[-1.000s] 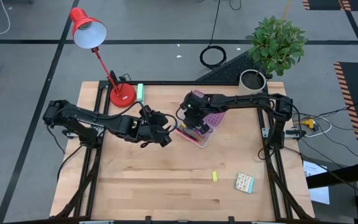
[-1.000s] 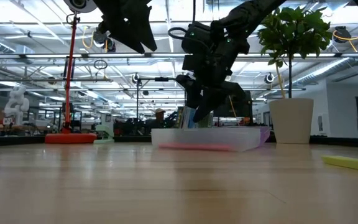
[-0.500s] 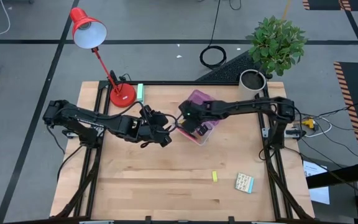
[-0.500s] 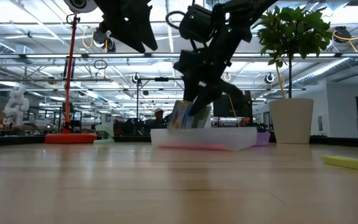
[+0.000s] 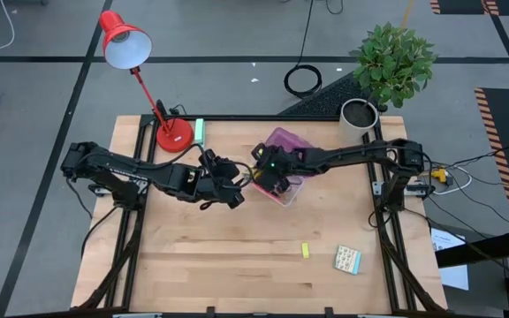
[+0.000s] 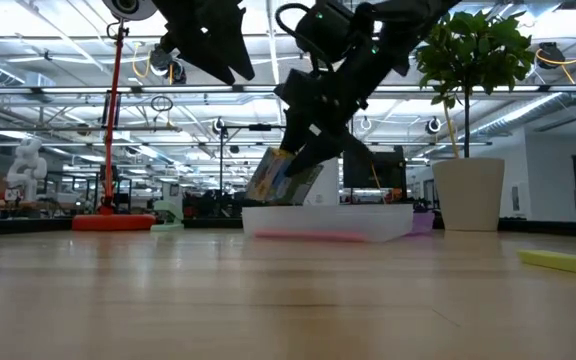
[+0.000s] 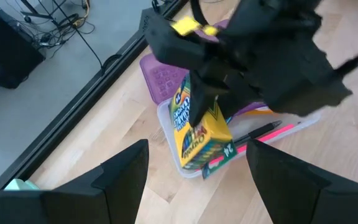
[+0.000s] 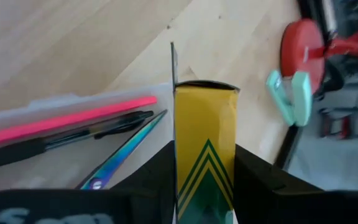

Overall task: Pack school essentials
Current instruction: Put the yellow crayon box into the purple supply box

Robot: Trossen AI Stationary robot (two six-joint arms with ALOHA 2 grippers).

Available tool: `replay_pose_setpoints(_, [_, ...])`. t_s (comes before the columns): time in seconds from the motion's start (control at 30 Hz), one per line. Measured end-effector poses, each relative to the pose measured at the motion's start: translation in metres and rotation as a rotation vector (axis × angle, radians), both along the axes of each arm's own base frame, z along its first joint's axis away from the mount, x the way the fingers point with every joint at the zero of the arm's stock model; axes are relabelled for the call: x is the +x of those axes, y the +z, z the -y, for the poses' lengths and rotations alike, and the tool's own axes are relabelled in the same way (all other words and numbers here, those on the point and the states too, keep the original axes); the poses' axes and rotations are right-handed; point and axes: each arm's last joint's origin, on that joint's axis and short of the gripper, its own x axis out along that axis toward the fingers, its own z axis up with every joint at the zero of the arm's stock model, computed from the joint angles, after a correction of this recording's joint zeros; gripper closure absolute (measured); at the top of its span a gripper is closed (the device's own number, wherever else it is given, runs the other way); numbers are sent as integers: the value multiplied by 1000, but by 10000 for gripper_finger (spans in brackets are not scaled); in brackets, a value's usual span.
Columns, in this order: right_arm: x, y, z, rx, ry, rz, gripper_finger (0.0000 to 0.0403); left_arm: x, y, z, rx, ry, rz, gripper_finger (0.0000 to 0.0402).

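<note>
A yellow and green crayon box (image 7: 199, 134) is held tilted by the right pincer (image 5: 268, 174), its lower end in the clear case (image 7: 170, 127). In the case lie a pink pencil (image 8: 67, 118), a black pen (image 8: 98, 129) and scissors (image 8: 124, 157). Apart on the bare table (image 5: 219, 265) lie a tiny yellow eraser (image 5: 306, 251) and a small patterned pack (image 5: 347, 260).
</note>
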Motion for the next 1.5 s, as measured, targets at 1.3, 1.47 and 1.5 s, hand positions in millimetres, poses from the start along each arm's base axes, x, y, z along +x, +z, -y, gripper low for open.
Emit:
replay_pose_setpoints(1.3, [-22, -45, -14, -206, 53, 70, 254, 4, 3, 0, 17, -26, 29, 128])
replay_pose_setpoints(1.47, [-25, -47, -9, -144, 48, 58, 201, 4, 3, 0, 16, -27, 29, 128])
replay_pose_setpoints(1.5, [-25, -47, -8, -127, 41, 60, 193, 4, 3, 0, 15, -27, 28, 128])
